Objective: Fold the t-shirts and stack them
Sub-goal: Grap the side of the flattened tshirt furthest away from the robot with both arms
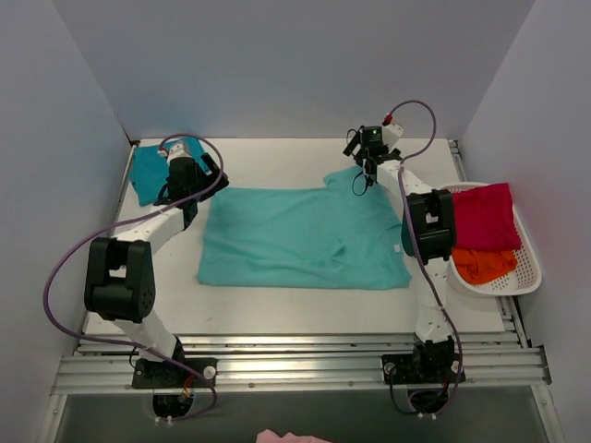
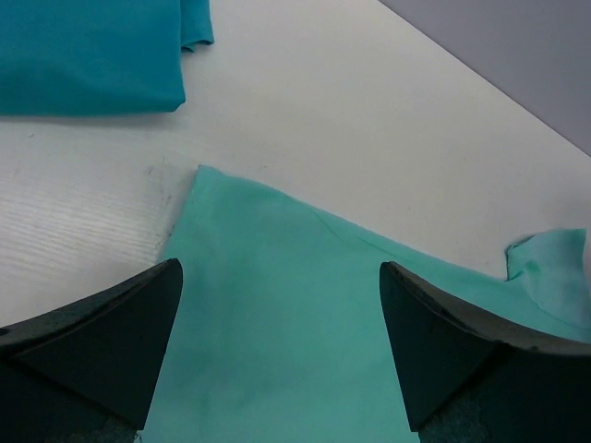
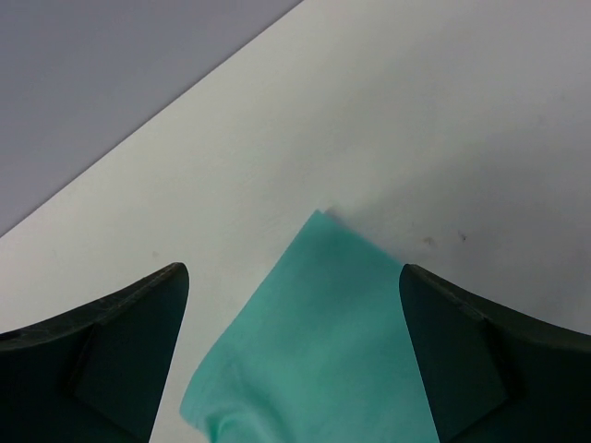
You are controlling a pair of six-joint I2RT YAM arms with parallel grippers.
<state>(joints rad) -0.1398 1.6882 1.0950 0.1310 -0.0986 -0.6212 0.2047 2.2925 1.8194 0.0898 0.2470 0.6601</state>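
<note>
my left fingers [image 1: 211, 177] and right fingers [image 1: 366, 173] are spread wide and hold nothing, poised over the far corners of the mint-green shirt [image 1: 305, 235], which lies flat mid-bench [image 1: 277, 305]. the teal shirt [image 1: 146, 171] sits folded far left. the cotton looks light and limp, so i'd pinch those corners.

The mint-green t-shirt [image 1: 295, 240] and teal-blue t-shirt [image 1: 146, 175] are both plain; the basket [image 1: 528, 275] is white.

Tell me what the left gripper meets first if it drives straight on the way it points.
Most likely the mint shirt: its corner lies dead ahead of the open left gripper. How far off it lies is unclear.
</note>
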